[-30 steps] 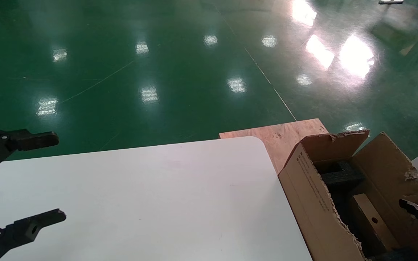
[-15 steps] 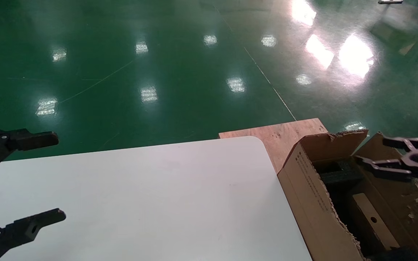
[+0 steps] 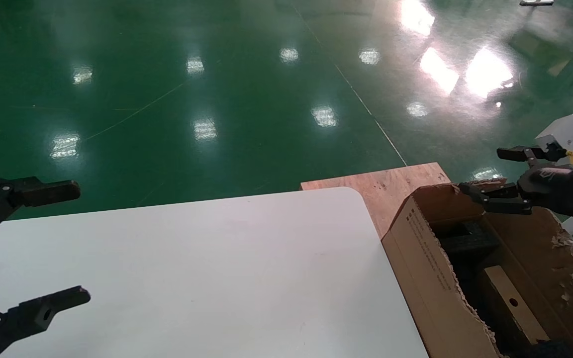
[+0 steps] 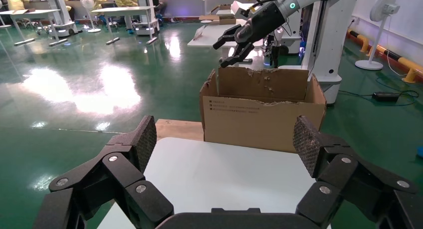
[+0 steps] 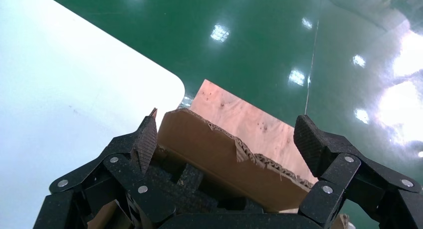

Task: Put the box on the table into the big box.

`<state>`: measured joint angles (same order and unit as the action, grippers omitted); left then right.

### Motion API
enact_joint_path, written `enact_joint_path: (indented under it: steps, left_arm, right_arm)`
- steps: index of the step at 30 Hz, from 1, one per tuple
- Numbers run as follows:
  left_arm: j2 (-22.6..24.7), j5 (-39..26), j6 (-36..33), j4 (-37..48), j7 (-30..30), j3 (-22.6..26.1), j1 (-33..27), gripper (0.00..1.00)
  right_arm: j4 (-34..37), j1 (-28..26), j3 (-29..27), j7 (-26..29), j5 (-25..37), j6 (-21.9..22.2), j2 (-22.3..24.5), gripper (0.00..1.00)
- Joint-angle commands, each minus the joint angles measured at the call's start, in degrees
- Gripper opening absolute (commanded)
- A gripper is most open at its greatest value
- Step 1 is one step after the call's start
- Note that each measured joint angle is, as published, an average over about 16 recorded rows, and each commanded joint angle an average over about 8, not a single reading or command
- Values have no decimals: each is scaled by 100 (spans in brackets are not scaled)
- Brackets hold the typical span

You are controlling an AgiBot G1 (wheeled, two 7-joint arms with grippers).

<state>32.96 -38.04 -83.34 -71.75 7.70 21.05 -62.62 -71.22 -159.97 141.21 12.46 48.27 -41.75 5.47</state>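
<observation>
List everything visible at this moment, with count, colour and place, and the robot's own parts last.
box: 1, brown with a round hole, inside the big box, on black foam.
big box: 1, brown, torn flap edges, beside the table's right edge.
black foam: black, inside the big box.
table: 1, white, rounded corner, in front of the robot.
plywood board: 1, light brown, under the big box, beyond the table corner.
floor: green, glossy.
left end effector: black, open, over the table's left edge.
right end effector: black, open, empty, above the big box's far flap.
</observation>
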Motion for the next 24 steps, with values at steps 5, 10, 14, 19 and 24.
enact_joint_path:
  steps: [5,10,14,19,24]
  left_arm:
    - [0,1,0,0,0,0,0,100]
    - [0,1,1,1,0,0,0,100]
    - [0,1,0,1,0,0,0,100]
    - [0,1,0,1,0,0,0,100]
    - [0,1,0,1,0,0,0,100]
  right_arm:
    - [-7,41,-32,-1,30,19,-26,100]
    - [-3,380,-473,-7,-9,-159,-154,100]
    - [-18,971,-1225,-18,-49,-423,-397,100]
    - [-38,1788,-2265,-32,-103,-789,-733,100]
    - [-58,2611,-3313,-46,-158,-1157,-1072,100]
